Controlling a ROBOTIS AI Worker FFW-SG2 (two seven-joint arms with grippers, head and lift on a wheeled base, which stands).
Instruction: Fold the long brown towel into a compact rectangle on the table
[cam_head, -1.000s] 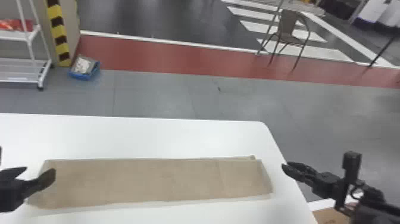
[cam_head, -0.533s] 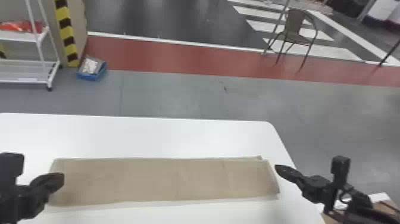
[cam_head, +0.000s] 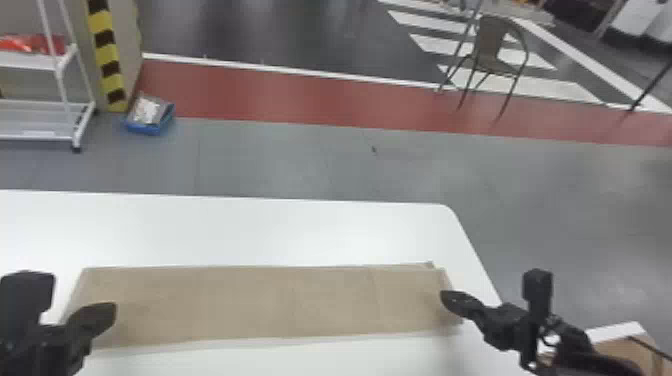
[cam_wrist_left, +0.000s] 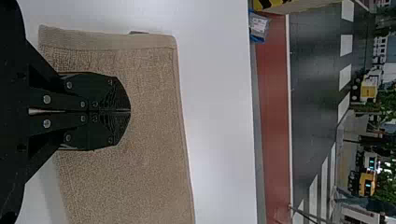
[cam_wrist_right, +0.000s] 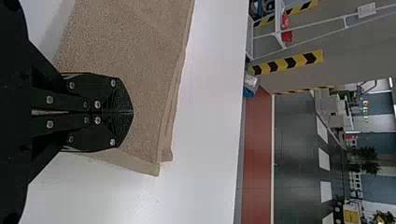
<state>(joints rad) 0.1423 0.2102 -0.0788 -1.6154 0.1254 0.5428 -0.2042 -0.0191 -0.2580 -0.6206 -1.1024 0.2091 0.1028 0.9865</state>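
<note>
In the head view my left gripper (cam_head: 95, 320) is over the left end of the brown towel (cam_head: 260, 302), and my right gripper (cam_head: 452, 300) is at its right end. The towel lies flat as a long strip across the white table. In the left wrist view the left gripper (cam_wrist_left: 130, 111), fingers together, is above the towel (cam_wrist_left: 140, 177) near its hemmed end. The right wrist view has the right gripper (cam_wrist_right: 132, 112) shut over the towel (cam_wrist_right: 126, 42), close to an end where layered edges fan slightly apart. Neither gripper visibly pinches cloth.
The white table (cam_head: 225, 230) has its rounded far corner at the right. A cardboard box (cam_head: 620, 350) stands low beyond the table's right edge. Across the floor are a chair (cam_head: 492, 50), a white rack (cam_head: 45, 120) and a blue tray (cam_head: 150, 120).
Relative to the table and towel, the right gripper has moved left onto the towel's right end. The left gripper stays near the left end. The head view has shifted slightly.
</note>
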